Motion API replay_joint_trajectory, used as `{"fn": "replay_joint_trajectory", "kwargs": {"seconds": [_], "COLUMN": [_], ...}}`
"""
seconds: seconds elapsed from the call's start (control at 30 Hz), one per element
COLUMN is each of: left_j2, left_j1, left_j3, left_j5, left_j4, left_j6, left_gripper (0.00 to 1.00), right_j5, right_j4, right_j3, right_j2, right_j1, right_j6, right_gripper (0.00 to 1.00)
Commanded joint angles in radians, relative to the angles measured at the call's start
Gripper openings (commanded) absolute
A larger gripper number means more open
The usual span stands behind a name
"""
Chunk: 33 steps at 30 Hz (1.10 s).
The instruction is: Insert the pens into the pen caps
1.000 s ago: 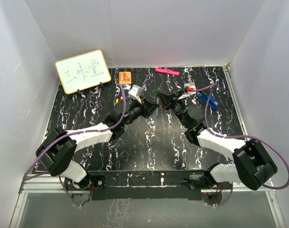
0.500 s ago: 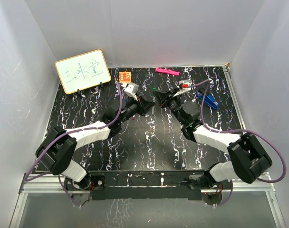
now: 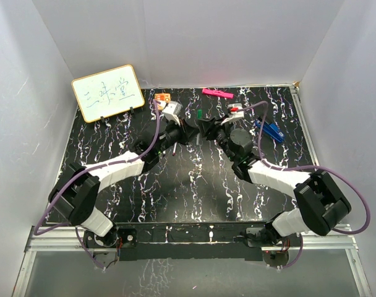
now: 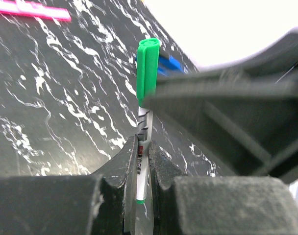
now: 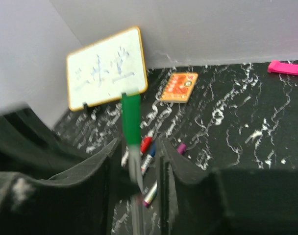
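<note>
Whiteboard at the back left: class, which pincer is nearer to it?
Left. The left pincer is right of the whiteboard, mid-table; the right pincer is just beyond it, farther right.

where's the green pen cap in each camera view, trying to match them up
Top external: green cap, a small speck above the picture's centre, where the two arms meet.
Left wrist: upper centre, on the upper end of the upright white pen.
Right wrist: centre-left, upright just below the whiteboard.
Shared landmark: the pink bar near the back wall.
</note>
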Motion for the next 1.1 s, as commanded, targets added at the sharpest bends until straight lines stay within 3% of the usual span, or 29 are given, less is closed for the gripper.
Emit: {"fn": "replay_joint_trajectory", "kwargs": {"seconds": [0.0,0.07,0.27,0.5,0.77,1.07], "left_j2": [-0.012,-0.003,0.069,0.255,0.429,0.505], "left_j1": [0.036,0.036,0.036,0.036,0.045,0.051], "left_j3": [0.095,0.081,0.074,0.264,0.445,0.523], "left_j5": [-0.101,-0.112,-0.169,-0.185,-0.242,-0.301], "left_j4": [-0.026,-0.092,-0.231,-0.422,-0.562,-0.7], "left_j6": [0.016,0.009,0.006,0.043,0.072,0.056], "left_gripper": [0.0,0.0,0.0,0.0,0.0,0.0], "right_j5": [0.093,0.167,0.301,0.376,0.422,0.433], "right_j4": [-0.131,-0.112,-0.045,-0.116,-0.163,-0.182], "right_j3": [0.044,0.071,0.047,0.017,0.026,0.04], "right_j2": [0.014,-0.009,-0.125,-0.228,-0.229,-0.192], "right_j1": [0.037,0.037,0.034,0.033,0.033,0.032], "right_j6": [-0.045,-0.081,-0.142,-0.143,-0.15,-0.142], "right_gripper": [0.38,0.45,0.49,0.5,0.5,0.5]}}
